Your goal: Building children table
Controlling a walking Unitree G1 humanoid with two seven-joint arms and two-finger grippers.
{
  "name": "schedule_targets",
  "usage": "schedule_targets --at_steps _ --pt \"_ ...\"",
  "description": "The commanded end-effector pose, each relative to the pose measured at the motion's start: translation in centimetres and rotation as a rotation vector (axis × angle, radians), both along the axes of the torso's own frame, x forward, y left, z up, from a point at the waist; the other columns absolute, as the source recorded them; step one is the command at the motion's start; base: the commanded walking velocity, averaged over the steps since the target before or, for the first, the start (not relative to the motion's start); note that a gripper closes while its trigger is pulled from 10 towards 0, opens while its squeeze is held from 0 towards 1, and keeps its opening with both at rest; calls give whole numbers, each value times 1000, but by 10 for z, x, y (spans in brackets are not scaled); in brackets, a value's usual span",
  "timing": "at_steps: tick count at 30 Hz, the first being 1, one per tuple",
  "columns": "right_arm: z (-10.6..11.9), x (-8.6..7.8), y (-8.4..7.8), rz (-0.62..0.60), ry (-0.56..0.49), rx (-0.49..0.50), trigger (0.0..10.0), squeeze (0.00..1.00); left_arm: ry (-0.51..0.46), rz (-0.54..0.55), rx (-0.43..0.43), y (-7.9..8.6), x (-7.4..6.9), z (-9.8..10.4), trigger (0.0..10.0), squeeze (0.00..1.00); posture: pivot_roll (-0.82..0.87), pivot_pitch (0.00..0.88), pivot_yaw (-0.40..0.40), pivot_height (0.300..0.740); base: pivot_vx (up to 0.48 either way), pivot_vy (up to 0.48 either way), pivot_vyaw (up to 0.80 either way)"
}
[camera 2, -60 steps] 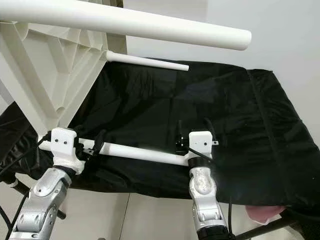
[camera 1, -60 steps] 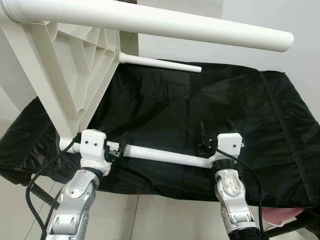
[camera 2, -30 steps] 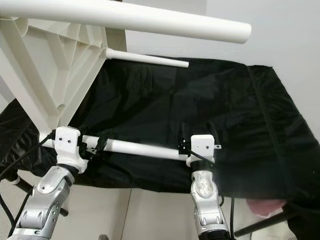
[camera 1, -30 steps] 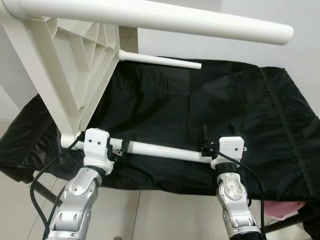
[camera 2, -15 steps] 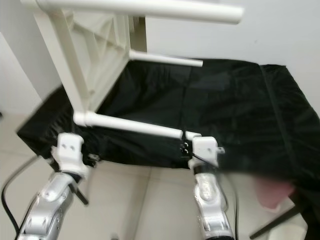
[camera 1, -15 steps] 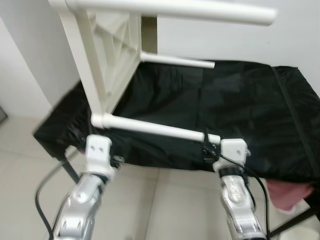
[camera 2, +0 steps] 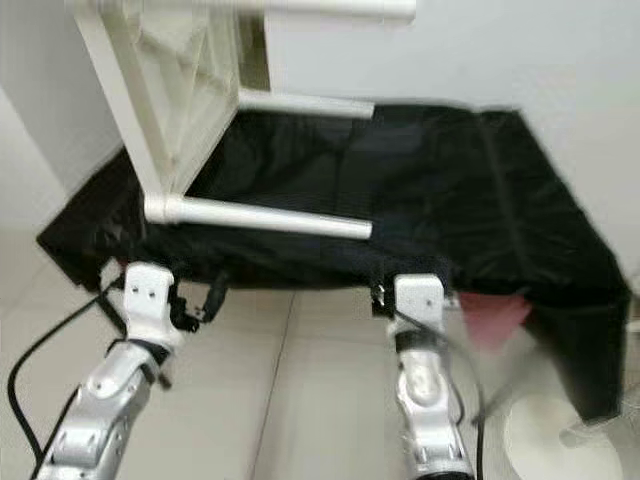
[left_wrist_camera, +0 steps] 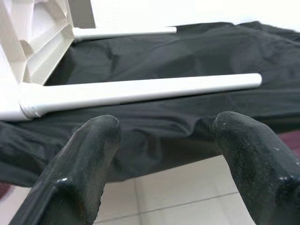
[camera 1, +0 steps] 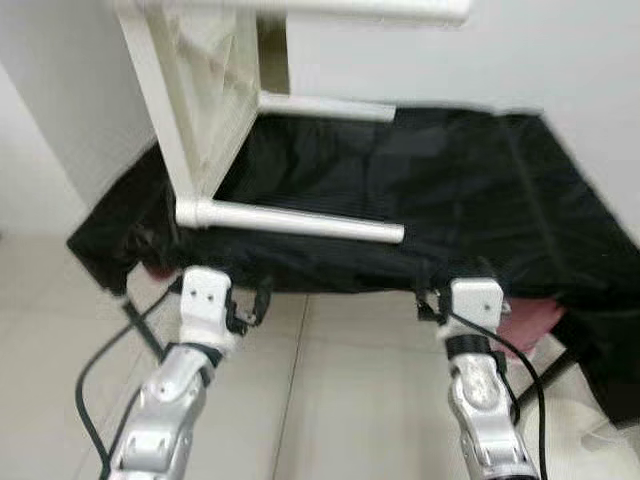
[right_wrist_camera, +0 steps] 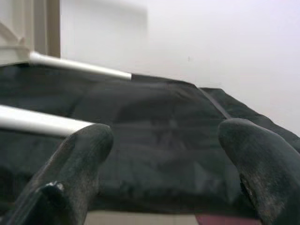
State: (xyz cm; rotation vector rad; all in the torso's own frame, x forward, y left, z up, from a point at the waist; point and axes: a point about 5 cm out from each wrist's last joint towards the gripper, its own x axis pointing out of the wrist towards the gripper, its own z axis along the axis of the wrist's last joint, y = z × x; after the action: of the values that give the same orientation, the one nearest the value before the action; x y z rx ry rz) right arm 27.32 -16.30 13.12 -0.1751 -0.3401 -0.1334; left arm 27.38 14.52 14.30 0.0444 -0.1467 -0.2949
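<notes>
Left hand (left_wrist_camera: 159,154): hanging over the floor tiles (camera 1: 330,400), just short of the worktop's front edge; fingers (left_wrist_camera: 82,164) spread wide, gripping nothing. Not touching the table leg.
Children table (camera 1: 195,110): white plastic, lying on its side at the left end of the worktop; ribbed underside facing right w/ legs sticking out to the right.
Near leg (camera 1: 290,220): running L→R along the worktop's front edge, resting on the cloth, free end pointing right. In the left wrist view it's crossing just beyond the fingertips.
Far leg (camera 1: 325,105): lying further back on the cloth, also pointing right.
Upper leg (camera 1: 360,10): jutting right, up in the air along the top of the head views.
Worktop (camera 1: 480,190): wearing a black cloth that's draping over the front.
Right hand (right_wrist_camera: 164,154): also over the tiles, in front of the worktop, right of the near leg's free end; fingers (right_wrist_camera: 79,164) spread apart, empty.
Pink item (camera 1: 530,320): showing under the cloth edge, beside the right wrist; can't tell what it is.
</notes>
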Motion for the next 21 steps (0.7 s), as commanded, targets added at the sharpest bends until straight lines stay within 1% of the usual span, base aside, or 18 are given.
schedule_targets --at_steps 1,6,15,21 --pt "1 2 5 22 1 2 10000 0 2 43 15 5 0 -3 10000 0 -45 59 29 740 0 0 0" --pt "1 2 1 20 0 -10 10000 0 -9 50 22 8 1 -1 10000 0 -44 59 29 740 0 0 0" --pt "2 3 -2 21 -2 -20 10000 0 0 39 -2 9 1 -3 10000 0 -44 61 20 740 0 0 0" --pt "12 6 -8 19 -30 -42 10000 0 -13 58 -21 11 1 -2 10000 0 -46 56 9 740 0 0 0"
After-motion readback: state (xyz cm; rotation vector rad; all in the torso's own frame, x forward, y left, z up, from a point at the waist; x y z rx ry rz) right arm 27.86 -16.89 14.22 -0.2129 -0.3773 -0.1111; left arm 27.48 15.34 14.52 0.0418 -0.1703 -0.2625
